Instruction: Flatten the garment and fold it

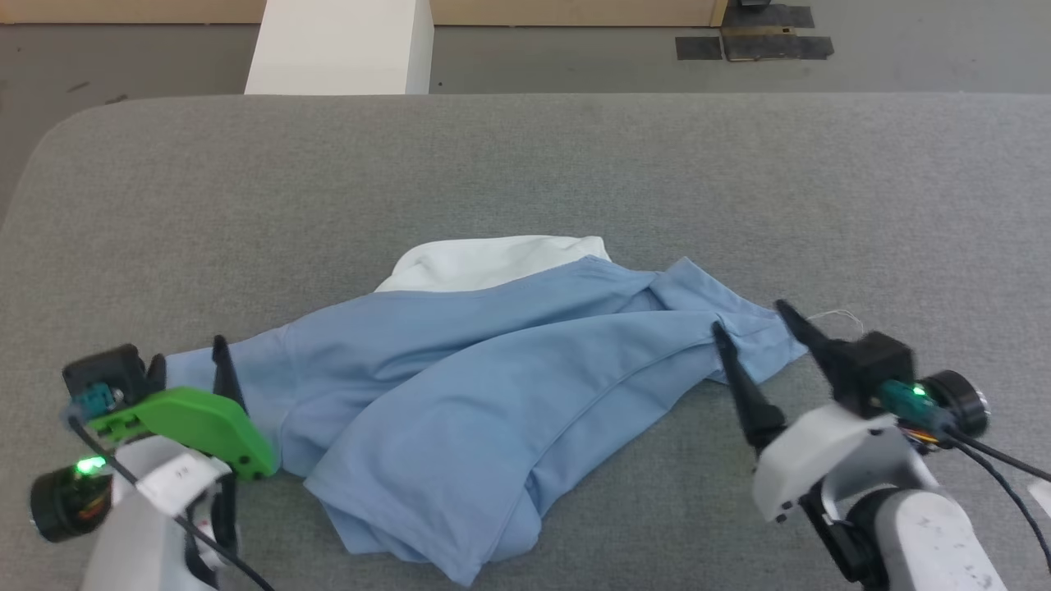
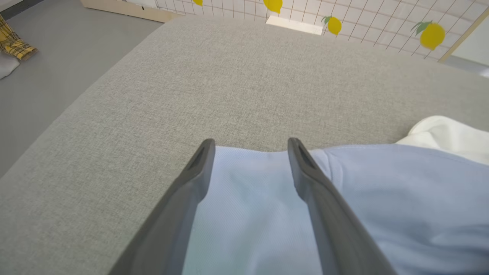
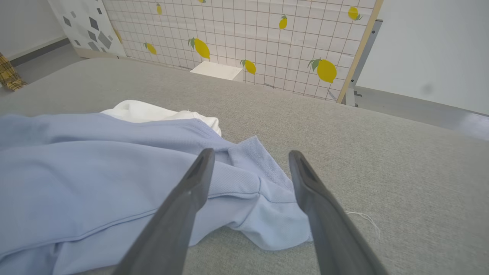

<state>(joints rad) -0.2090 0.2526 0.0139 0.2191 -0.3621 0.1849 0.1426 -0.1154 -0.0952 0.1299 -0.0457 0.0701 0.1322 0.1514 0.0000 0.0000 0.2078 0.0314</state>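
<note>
1. The light blue T-shirt (image 1: 460, 369) lies bunched up mid-way along the grey padded worktop (image 1: 575, 156), nearer its near edge. Its white part (image 1: 493, 263) faces the far edge.
2. Wide grey room runs to the far edge and the rounded far-left corner.
3. The left claw (image 1: 190, 365) is wide open over the shirt's left end.
4. The right claw (image 1: 749, 318) is wide open over its right end, gripping nothing.

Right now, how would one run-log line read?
garment: crumpled | left end effector: open, at edge | right end effector: open, at corner
</note>
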